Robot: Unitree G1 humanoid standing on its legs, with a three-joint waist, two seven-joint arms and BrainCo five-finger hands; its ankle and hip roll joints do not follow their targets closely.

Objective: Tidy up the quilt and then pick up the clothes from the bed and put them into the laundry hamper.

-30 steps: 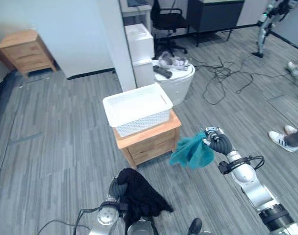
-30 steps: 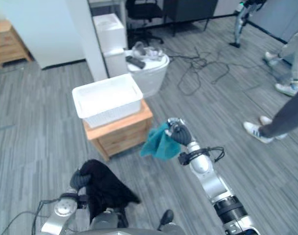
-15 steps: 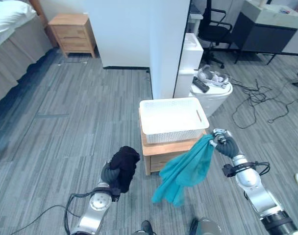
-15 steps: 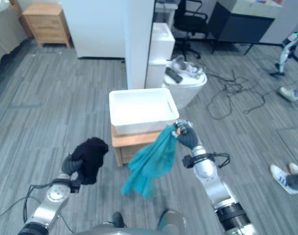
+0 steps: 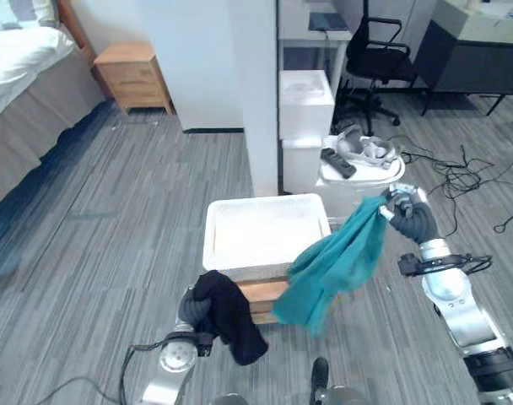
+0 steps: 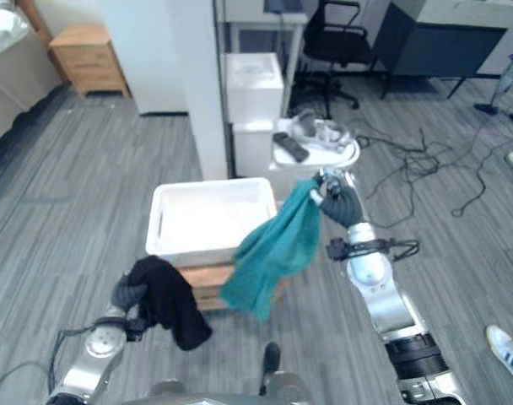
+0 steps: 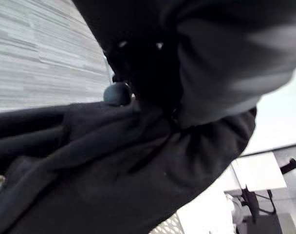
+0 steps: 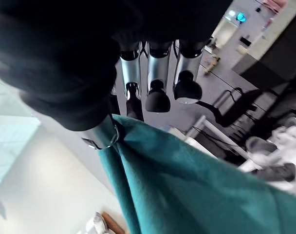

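Left eye view: garments beside hamper point(image 5: 265, 229).

The black garment point(image 5: 227, 314) covers most of the left hand point(image 5: 191, 305), so its fingers cannot be made out. The teal cloth point(image 5: 337, 263) hides the hamper's point(image 5: 240, 236) right rim and part of the wooden cabinet point(image 5: 261, 293) beneath.

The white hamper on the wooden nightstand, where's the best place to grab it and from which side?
Probably the slot handle in a short end wall of the white hamper, reached from that end. The long walls look plain, and the teal cloth drapes over the other end.
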